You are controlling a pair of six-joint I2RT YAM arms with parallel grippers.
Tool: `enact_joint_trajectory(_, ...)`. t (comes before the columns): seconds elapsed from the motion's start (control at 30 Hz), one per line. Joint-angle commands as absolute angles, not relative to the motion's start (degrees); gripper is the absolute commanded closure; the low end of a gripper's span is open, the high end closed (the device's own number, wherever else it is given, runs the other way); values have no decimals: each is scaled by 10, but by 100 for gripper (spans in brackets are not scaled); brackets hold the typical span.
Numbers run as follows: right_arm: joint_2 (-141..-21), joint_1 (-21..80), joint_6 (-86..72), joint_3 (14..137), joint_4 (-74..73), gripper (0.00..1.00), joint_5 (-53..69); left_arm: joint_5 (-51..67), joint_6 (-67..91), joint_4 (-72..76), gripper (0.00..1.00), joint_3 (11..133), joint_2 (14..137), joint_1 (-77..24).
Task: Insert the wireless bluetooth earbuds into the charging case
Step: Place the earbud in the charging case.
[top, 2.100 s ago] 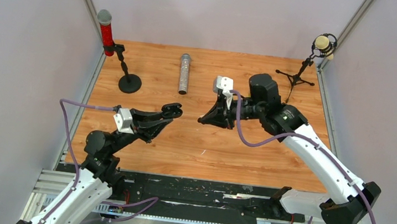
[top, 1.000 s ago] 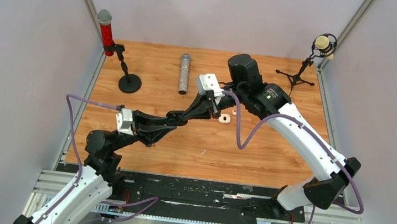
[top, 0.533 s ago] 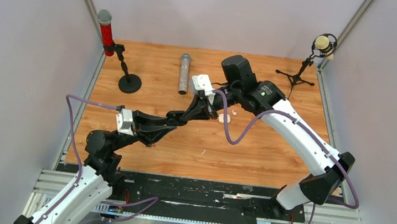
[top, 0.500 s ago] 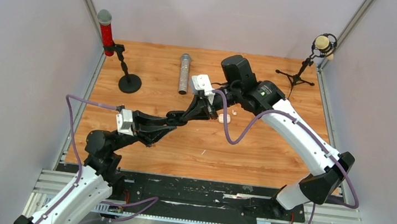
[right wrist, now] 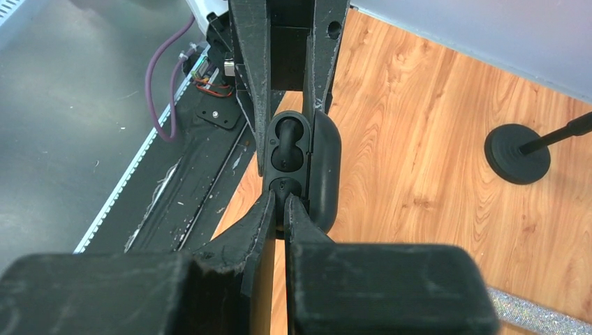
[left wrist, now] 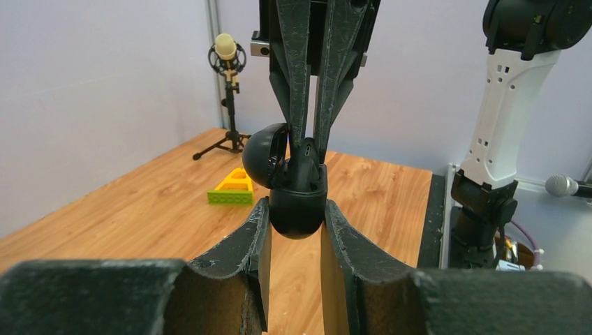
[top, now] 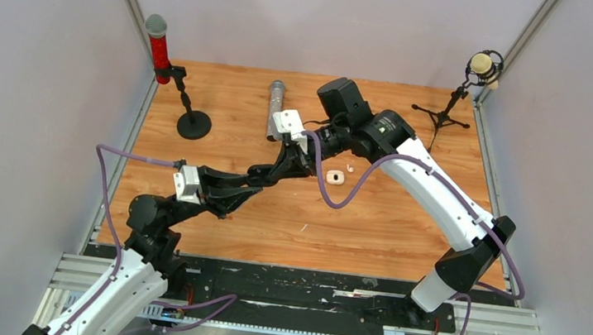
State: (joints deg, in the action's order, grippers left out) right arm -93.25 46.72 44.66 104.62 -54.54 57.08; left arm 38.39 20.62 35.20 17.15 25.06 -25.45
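Note:
My left gripper (top: 268, 170) is shut on a black charging case (left wrist: 298, 206) and holds it above the table with its lid (left wrist: 264, 155) open. My right gripper (top: 283, 166) meets it from the far side. It is shut on a rounded black earbud (right wrist: 283, 188), which sits at the case's open sockets (right wrist: 285, 146). In the left wrist view the right fingers (left wrist: 297, 77) come down onto the case's mouth. A small white case-like object (top: 335, 176) and a tiny white piece (top: 350, 170) lie on the table under the right arm. No other black earbuds show.
A red microphone on a round-based stand (top: 194, 125) is at the back left. A silver microphone (top: 275, 111) lies at the back centre. A cream microphone on a tripod (top: 448, 113) is at the back right. A yellow and green brick (left wrist: 234, 188) and a thin white sliver (top: 302, 227) lie on the wood.
The right arm has swung left from a gap apart until its fingertips meet the case in my left gripper. The left arm has barely moved. The small white object came into view behind it.

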Motion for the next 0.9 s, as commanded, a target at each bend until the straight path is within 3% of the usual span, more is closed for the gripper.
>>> enact_joint_trajectory(0.0,-958,488,485,1084,-589,100,530,390,186,377,100,173,242,-256)
enact_joint_trajectory(0.27,-979,496,486,1109,-610,100,516,392,180,376,100,173,237,-256)
enact_joint_trajectory(0.43,-968,496,468,1109,-588,73,514,387,180,374,100,173,238,-256)
enact_joint_trajectory(0.5,-961,496,464,1104,-578,66,512,384,182,371,100,174,238,-257)
enact_joint_trajectory(0.87,-918,496,446,1067,-530,52,526,380,185,367,100,175,239,-256)
